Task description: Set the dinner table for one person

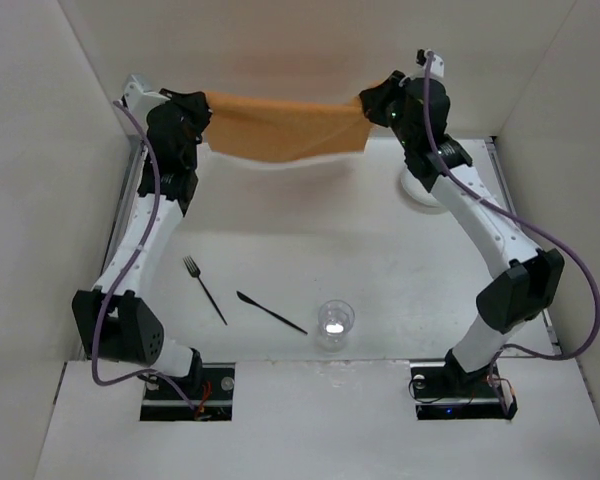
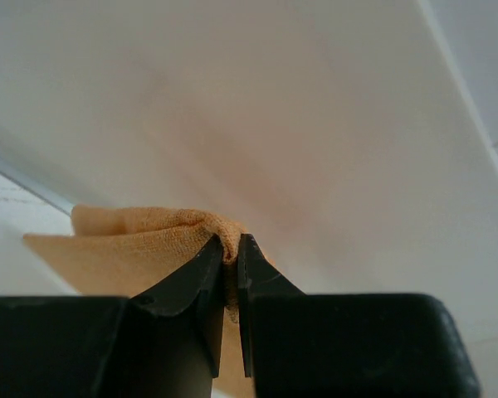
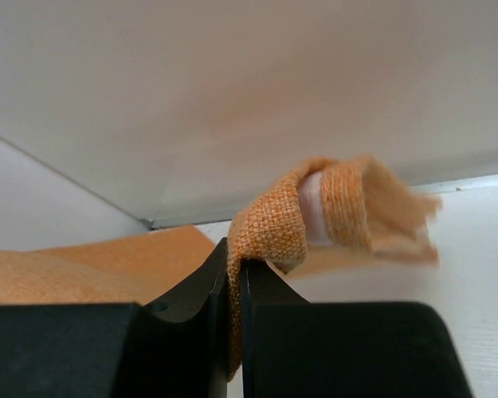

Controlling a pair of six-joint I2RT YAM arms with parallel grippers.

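White walls (image 1: 40, 150) enclosed the dinner table (image 1: 380, 250), spread beneath the orange cloth (image 1: 280, 128). The left gripper (image 2: 231, 249) pinched the cloth's left corner, the right gripper (image 3: 234, 255) its right corner; fork (image 1: 204, 288), knife (image 1: 270, 312) and glass (image 1: 334, 322) lay nearer than the cloth.

You could read no text, label, brand, number or sign in any of the three views.
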